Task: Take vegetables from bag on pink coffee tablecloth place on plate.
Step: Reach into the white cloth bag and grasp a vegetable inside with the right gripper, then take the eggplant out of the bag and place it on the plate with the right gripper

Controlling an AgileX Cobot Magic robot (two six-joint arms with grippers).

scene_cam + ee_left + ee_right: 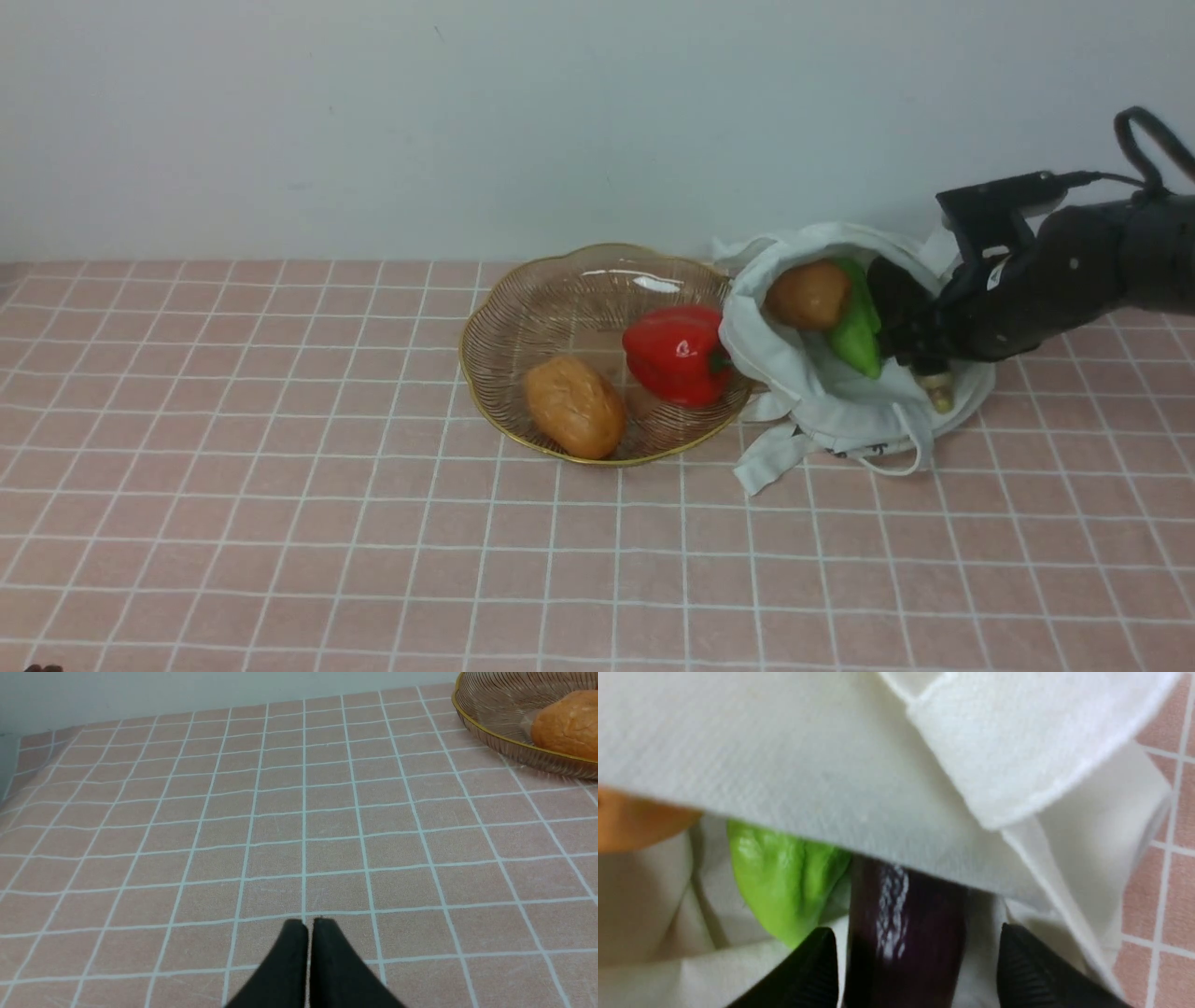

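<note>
The off-white bag (840,411) lies open on the pink tablecloth (280,523), to the right of the gold wire plate (471,373). The plate holds a brown potato (574,408) and a red bell pepper (677,355). In the bag's mouth are another potato (808,294), a green pepper (857,331) and the dark purple eggplant (937,388). My right gripper (920,347) reaches into the bag. In the right wrist view it (915,940) is open, with a finger on each side of the eggplant (901,924), next to the green pepper (784,882). My left gripper (308,924) is shut and empty, low over the cloth.
A fold of the bag (831,756) hangs over the eggplant and green pepper. The bag's strap handles (775,457) trail on the cloth toward the front. In the left wrist view the plate's rim (486,730) and its potato (567,723) show. A pale wall stands behind the table.
</note>
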